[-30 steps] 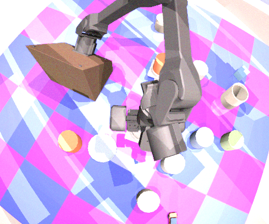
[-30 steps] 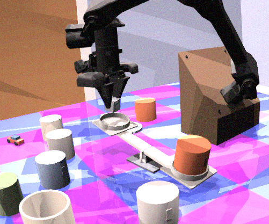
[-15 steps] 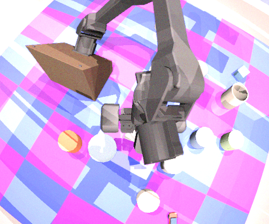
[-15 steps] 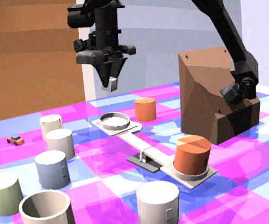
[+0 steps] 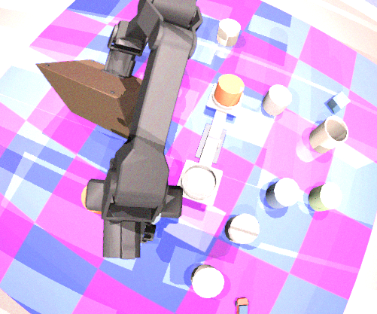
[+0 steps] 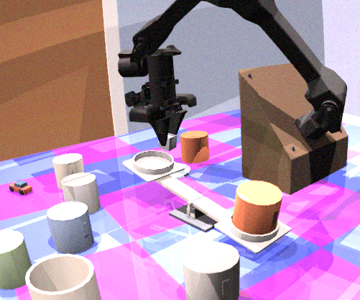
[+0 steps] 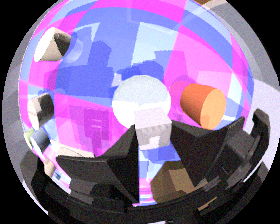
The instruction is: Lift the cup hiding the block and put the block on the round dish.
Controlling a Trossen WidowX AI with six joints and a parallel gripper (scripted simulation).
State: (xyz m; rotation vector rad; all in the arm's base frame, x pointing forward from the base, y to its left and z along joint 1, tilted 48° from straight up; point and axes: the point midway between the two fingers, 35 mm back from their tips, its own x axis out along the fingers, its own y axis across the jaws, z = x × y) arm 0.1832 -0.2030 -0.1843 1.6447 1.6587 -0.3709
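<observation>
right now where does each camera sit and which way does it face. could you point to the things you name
Top: high above, looking down on the white balance beam [image 5: 215, 132] [image 6: 181, 189] and the brown angular base block [image 5: 88, 99] [image 6: 264, 130]; most of the dark arm shows.
Exterior: off to one side, slightly above the cups, looking across the beam to the arm and its black gripper [image 6: 171, 141] [image 7: 150, 125].
Wrist: by the gripper, looking past its fingers, which hold a pale grey cube [image 6: 168, 142] [image 7: 153, 127].
Top and exterior share the orange cup on the balance [image 5: 229, 91] [image 6: 257, 209].
</observation>
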